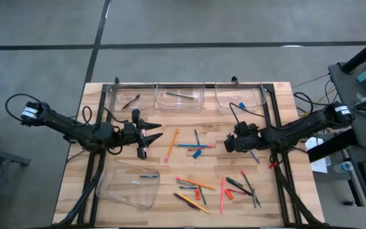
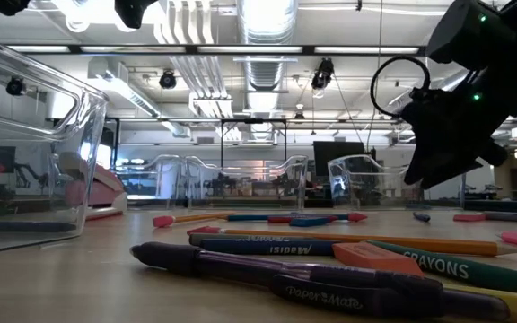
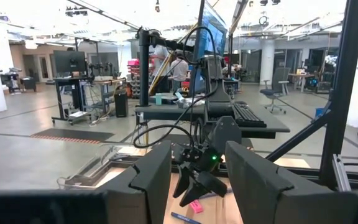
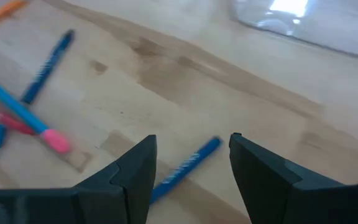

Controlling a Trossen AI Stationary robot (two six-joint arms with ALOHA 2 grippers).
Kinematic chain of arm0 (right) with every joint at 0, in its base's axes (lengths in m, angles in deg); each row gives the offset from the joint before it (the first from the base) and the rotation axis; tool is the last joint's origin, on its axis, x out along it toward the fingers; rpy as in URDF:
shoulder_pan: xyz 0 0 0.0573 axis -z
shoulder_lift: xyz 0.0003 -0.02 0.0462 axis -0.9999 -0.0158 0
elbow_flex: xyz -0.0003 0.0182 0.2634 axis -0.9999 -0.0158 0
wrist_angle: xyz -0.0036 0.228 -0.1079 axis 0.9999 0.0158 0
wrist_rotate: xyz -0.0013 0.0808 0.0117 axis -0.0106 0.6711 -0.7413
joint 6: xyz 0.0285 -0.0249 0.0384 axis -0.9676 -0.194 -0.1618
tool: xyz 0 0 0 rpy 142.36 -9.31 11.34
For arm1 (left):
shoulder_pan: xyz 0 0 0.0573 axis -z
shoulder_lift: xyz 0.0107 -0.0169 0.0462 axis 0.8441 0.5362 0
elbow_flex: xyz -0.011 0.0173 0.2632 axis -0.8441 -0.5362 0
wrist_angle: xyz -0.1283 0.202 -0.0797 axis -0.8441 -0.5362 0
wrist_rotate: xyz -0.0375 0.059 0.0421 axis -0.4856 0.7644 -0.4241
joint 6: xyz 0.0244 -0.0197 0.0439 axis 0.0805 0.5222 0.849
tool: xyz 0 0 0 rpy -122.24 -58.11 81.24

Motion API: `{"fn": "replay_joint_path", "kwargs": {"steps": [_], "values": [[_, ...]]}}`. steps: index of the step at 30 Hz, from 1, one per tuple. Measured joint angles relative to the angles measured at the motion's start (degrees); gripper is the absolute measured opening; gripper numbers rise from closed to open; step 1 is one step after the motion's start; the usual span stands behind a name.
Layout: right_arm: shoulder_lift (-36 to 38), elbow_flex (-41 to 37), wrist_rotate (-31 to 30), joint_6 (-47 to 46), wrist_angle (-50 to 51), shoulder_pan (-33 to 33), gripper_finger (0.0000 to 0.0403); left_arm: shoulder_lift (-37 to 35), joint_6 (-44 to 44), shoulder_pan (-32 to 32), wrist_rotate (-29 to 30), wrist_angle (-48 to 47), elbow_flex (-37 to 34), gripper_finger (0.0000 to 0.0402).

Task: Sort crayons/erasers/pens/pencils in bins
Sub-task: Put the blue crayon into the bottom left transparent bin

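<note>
Crayon (image 4: 185, 163), short and blue, flat on table (image 1: 107, 152) directly under right claw (image 4: 191, 163), framed between its spread, empty fingers: lined up, by the look of it, for an angled pinch. Bins (image 1: 180, 97) in a row along the far edge, one more (image 1: 131, 184) near the front left, so a carry comes after. Pencils (image 1: 172, 144), pens (image 1: 246, 186) and erasers (image 1: 229, 194) loose mid-table, unsorted. Left claw (image 1: 146, 136) open too, holding nothing, parked above the table's left half, clear of the pick.

We see two dark jointed arms trailing looped black cables, white labels near their shoulders, with angular matte-black fingers (image 4: 135, 171)
</note>
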Motion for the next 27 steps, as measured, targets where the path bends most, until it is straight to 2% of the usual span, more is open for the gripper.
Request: {"fn": "replay_joint_path", "kwargs": {"steps": [7, 22, 27], "values": [[0.0, -1.9, -0.5, 1.9, -6.4, -1.2, 0.0192, 0.0, 0.0, 0.0, 0.0, 0.0, 0.0, 0.0138], [0.0, -3.7, -0.4, -2.6, -7.2, -1.1, 0.0192, 0.0, 0.1, 0.0, 0.0, 0.0, 0.0, 0.0138], [0.0, -5.6, 1.0, -4.3, -7.1, -1.0, 0.0192, 0.4, 2.5, 0.0, 0.0, 0.0, 0.0, 0.0138]]}}
